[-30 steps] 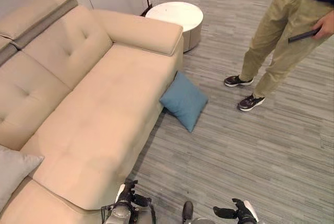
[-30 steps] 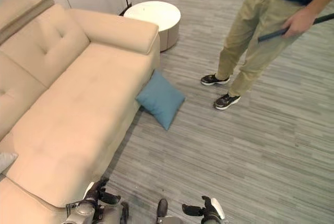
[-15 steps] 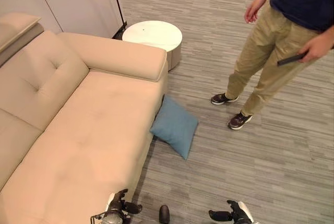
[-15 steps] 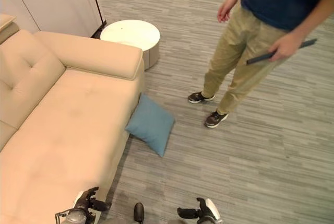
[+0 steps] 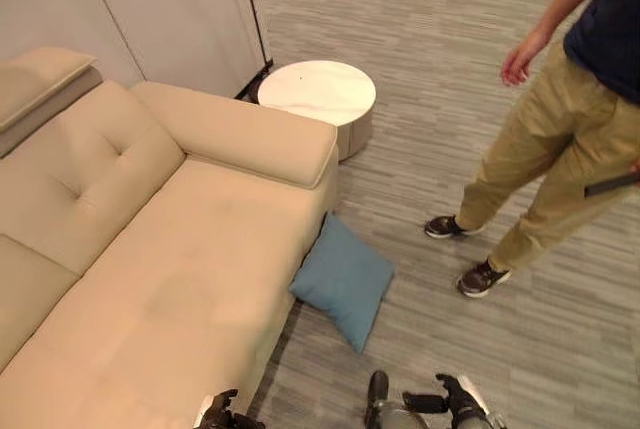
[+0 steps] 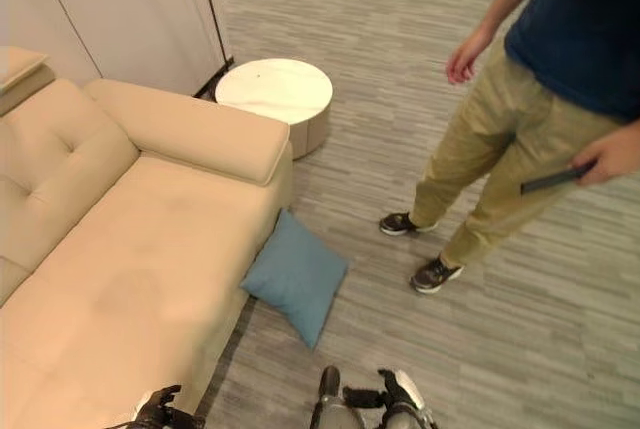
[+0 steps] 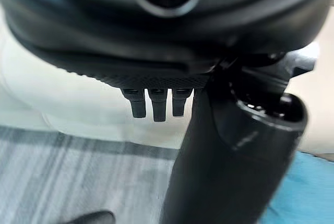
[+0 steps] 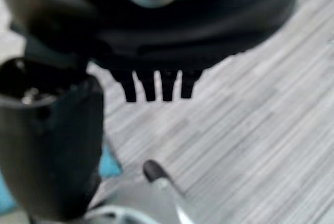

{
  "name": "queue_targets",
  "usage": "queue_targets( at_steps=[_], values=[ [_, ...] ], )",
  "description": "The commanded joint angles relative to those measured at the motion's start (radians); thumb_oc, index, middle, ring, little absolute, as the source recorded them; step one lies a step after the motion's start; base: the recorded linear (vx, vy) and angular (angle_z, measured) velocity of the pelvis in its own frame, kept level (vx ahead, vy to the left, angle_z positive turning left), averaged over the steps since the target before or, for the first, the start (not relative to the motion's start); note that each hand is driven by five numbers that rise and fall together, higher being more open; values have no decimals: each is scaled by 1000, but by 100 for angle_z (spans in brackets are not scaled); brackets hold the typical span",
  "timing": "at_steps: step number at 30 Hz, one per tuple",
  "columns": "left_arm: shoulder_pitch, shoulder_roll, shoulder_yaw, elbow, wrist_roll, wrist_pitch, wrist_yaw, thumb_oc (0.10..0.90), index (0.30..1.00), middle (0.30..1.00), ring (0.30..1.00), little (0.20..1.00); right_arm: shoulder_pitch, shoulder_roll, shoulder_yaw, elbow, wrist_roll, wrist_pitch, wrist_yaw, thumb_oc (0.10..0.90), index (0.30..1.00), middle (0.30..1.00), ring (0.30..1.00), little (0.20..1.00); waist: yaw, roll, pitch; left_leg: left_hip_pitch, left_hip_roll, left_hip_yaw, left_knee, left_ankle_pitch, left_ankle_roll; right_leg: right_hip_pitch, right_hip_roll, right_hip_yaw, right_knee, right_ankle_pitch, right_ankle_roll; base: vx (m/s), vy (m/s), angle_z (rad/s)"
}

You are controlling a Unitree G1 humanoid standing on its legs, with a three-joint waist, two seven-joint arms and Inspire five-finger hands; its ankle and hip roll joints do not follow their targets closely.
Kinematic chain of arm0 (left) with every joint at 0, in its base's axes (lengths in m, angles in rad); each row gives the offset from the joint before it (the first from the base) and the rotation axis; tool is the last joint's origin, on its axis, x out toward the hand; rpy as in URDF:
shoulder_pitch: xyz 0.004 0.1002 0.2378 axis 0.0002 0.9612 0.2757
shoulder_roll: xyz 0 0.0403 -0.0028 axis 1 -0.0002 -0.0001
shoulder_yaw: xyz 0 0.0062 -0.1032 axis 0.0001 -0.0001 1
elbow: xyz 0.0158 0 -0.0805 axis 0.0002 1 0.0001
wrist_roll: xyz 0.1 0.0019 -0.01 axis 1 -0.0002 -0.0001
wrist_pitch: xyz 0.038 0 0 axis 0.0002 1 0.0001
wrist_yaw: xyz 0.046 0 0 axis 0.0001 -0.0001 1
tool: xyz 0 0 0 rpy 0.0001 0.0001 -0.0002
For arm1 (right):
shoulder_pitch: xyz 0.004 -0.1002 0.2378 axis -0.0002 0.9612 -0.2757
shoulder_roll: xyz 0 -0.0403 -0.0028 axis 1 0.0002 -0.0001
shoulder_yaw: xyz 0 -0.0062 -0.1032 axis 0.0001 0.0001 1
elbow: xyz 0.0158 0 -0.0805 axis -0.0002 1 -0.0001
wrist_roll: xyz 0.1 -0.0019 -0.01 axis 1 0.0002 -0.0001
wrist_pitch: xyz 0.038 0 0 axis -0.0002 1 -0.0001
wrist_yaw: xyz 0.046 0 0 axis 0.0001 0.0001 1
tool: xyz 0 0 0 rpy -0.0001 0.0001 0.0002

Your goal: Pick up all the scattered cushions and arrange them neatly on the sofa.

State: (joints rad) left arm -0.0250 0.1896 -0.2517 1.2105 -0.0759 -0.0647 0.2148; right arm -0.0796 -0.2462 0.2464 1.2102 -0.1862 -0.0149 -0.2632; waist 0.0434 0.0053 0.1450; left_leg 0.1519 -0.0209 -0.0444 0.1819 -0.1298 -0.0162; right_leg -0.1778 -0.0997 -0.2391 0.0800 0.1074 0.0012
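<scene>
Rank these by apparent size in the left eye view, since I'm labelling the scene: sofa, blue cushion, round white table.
1. Sofa, by far the largest.
2. Round white table and blue cushion look alike; the cushion lies nearer the camera, so no ranking.

- One square blue fabric cushion (image 5: 344,282), lying on the floor and touching the sofa's front corner.
- One long beige upholstered sofa (image 5: 150,279) with a tufted back and a padded armrest.
- One low round side table with a white top (image 5: 317,93), just past the sofa's armrest.
- One person in tan trousers and a dark top (image 6: 520,139), standing on the grey striped floor.
- Two dark shoes (image 5: 484,277) on that person's feet.
- One thin dark object (image 6: 549,179) in the person's hand.
</scene>
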Motion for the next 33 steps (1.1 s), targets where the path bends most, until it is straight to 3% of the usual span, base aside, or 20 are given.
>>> queue_targets(
  at_steps=[1, 5, 9, 10, 11, 13, 15, 17, 21, 24, 26, 29, 30, 31, 33],
  values=[
    [-52, -37, -1, -29, 10, -34, -22, 800, 900, 900, 900, 900, -83, -135, -29, -6, 58, -1, 6, 800, 900, 900, 900, 900, 6, -7, 26, -192, 45, -43, 180, 74, -41, 109, -11, -8, -30, -126, 58, 124, -255, -14],
    [-54, -26, -20, -52, 9, -46, -39, 800, 900, 900, 900, 900, -48, -111, -22, 0, 92, -41, -14, 800, 900, 900, 900, 900, 22, -20, 40, -249, 57, -5, 264, 111, -37, 158, -9, -30, -59, -139, 40, 105, -177, 4],
    [-63, -33, -21, -45, 8, -36, -31, 800, 900, 900, 900, 900, -41, -114, -31, 1, 86, -11, -16, 800, 900, 900, 900, 900, 26, -30, 50, -294, 29, 28, 219, 51, -23, 189, 0, -28, -83, -153, 44, 114, -84, 19],
    [-53, -47, -35, -32, 27, -39, -35, 800, 900, 900, 900, 900, -33, -119, -23, 13, 83, -39, -33, 800, 900, 900, 900, 900, 32, -28, 51, -311, 1, 37, 136, 22, -18, 205, 0, -46, -108, -160, 60, 159, -49, -5],
    [-49, -52, -34, -27, 27, -38, -28, 800, 900, 900, 900, 900, -26, -115, -23, 19, 82, -35, -39, 800, 900, 900, 900, 900, 31, -22, 50, -320, -3, 54, 84, 37, -20, 215, 7, -52, -117, -165, 66, 252, -62, 21],
    [-40, -57, -36, -19, 39, -30, -22, 800, 900, 900, 900, 900, -21, -102, -32, 33, 83, -24, -50, 800, 900, 900, 900, 900, 38, -2, 49, -379, -6, 128, -27, 142, -23, 260, 45, -65, -138, -189, 67, 238, 0, 51],
    [-26, -58, -24, -8, 32, -28, -24, 800, 900, 900, 900, 900, -9, -91, -35, 34, 81, -19, -47, 800, 900, 900, 900, 900, 41, 3, 40, -351, 5, 153, -64, 138, -14, 268, 57, -56, -127, -207, 68, 202, 67, 24],
    [-14, -54, -18, -5, 29, -25, -23, 800, 900, 900, 900, 900, -1, -83, -31, 37, 72, -19, -47, 800, 900, 900, 900, 900, 48, -1, 29, -329, -14, 120, -73, 129, -5, 269, 53, -51, -108, -214, 71, 195, 78, -34],
    [-8, -40, 0, -4, 31, -22, -21, 800, 900, 900, 900, 900, 7, -63, -30, 34, 41, -15, -42, 800, 900, 900, 900, 900, 58, -6, 7, -258, -17, 138, -123, 98, 30, 251, 14, -75, 20, -236, 100, 166, 113, -29],
    [-14, -22, 3, -20, 31, -27, -18, 800, 900, 900, 900, 900, -6, -56, -22, 29, 29, -10, -37, 800, 900, 900, 900, 900, 51, 10, 23, -222, -9, 134, -137, 88, 56, 158, -34, -81, 224, -203, 145, 54, 107, -19],
    [-18, -16, -8, -28, 34, -32, -13, 800, 900, 900, 900, 900, -10, -52, -24, 25, 35, -14, -39, 800, 900, 900, 900, 900, 36, 19, 36, -205, -9, 108, -154, 89, 65, 100, -41, -34, 288, -184, 158, 45, 36, 8],
    [-41, 6, -5, -34, 35, -33, -9, 800, 900, 900, 900, 900, -15, -69, -45, 7, 72, -16, -12, 800, 900, 900, 900, 900, 28, 17, 40, -191, -4, 80, -175, 88, 61, 84, -62, -4, 222, -186, 145, 55, -67, 53],
    [-44, 16, -13, -30, 51, -36, -14, 800, 900, 900, 900, 900, -22, -77, -37, 11, 76, -41, -23, 800, 900, 900, 900, 900, 31, 9, 41, -185, -10, 59, -180, 86, 59, 97, -64, 22, 159, -184, 140, 61, -132, 48],
    [-39, 16, -3, -21, 49, -41, -20, 800, 900, 900, 900, 900, -11, -87, -44, 13, 90, -18, 10, 800, 900, 900, 900, 900, 27, 2, 38, -193, -13, 58, -174, 85, 56, 102, -59, 50, 123, -176, 147, 51, -89, 43],
    [-32, 10, -11, -17, 57, -39, -12, 800, 900, 900, 900, 900, -21, -66, -23, 10, 83, -38, -25, 800, 900, 900, 900, 900, 43, -11, 27, -192, -22, 49, -174, 80, 54, 136, -54, 57, 52, -165, 148, 40, -94, 41]
  ],
)
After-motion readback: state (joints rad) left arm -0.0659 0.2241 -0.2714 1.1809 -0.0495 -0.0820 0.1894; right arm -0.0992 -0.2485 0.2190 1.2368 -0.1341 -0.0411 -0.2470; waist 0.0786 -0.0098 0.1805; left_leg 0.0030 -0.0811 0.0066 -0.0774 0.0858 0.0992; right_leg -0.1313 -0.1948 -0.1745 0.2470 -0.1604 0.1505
